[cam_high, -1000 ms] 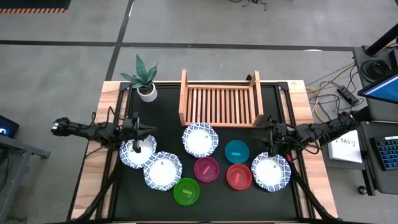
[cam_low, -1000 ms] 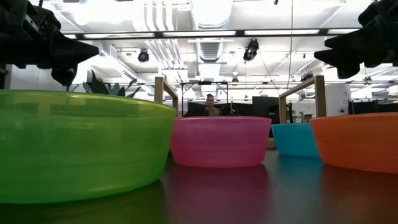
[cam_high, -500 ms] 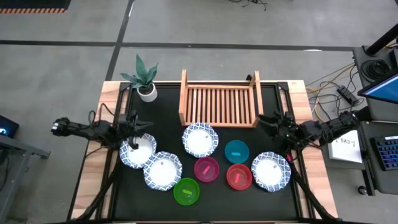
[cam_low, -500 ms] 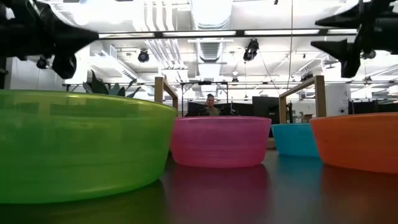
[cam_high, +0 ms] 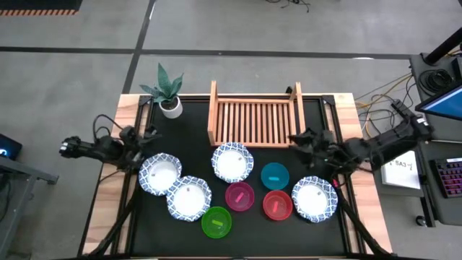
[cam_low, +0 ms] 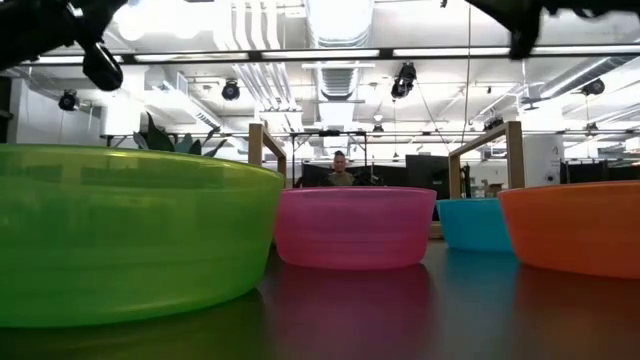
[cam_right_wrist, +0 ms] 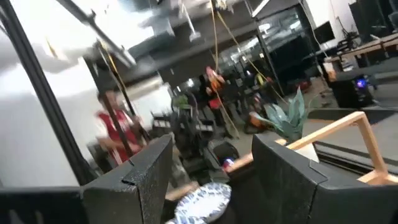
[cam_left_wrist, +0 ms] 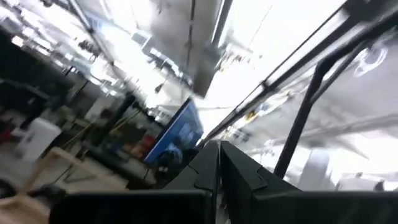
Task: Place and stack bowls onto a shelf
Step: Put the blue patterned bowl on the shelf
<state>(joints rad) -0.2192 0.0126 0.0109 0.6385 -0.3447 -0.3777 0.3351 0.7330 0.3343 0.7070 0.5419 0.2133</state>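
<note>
All eight bowls sit on the black desk [cam_high: 332,238] in front of the empty light wooden slatted shelf [cam_high: 254,121]. The left gripper [cam_high: 144,139], pressed together, hovers beside the leftmost white blue-rimmed bowl [cam_high: 160,173]. The right gripper [cam_high: 302,140], spread, hangs near the shelf's corner; a careless swing could knock its rail.

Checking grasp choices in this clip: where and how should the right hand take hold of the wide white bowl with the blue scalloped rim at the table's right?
Probably by the rim. The wide white bowl with the blue scalloped rim sits upright and open-side up, so a thin raised edge is exposed. Its right edge looks freest: the red plastic bowl crowds its left. The right hand, open, would come down from above, one finger inside.
</note>
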